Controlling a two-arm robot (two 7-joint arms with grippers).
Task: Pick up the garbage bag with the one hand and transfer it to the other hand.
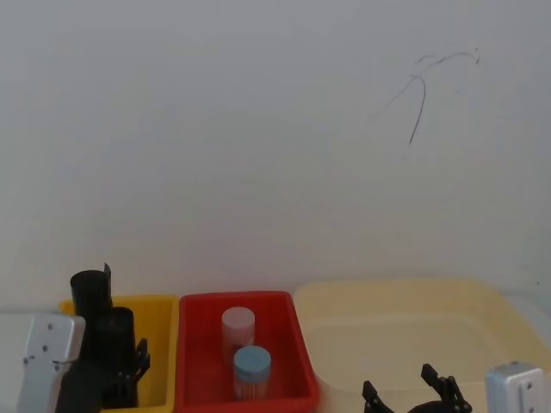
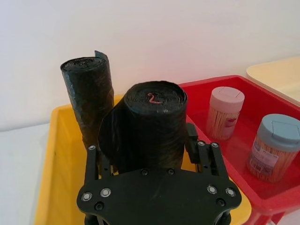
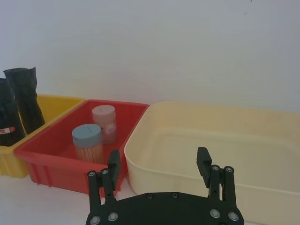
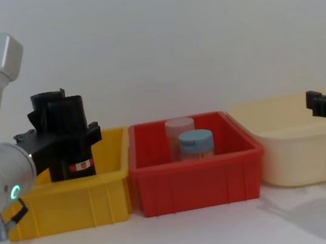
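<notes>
Jaws of the right gripper stand wide by the cream tub, which sits beyond the red bin from the yellow bin. The left gripper clasps the garbage bag, upright in the yellow bin, just before a taller plain roll.
</notes>
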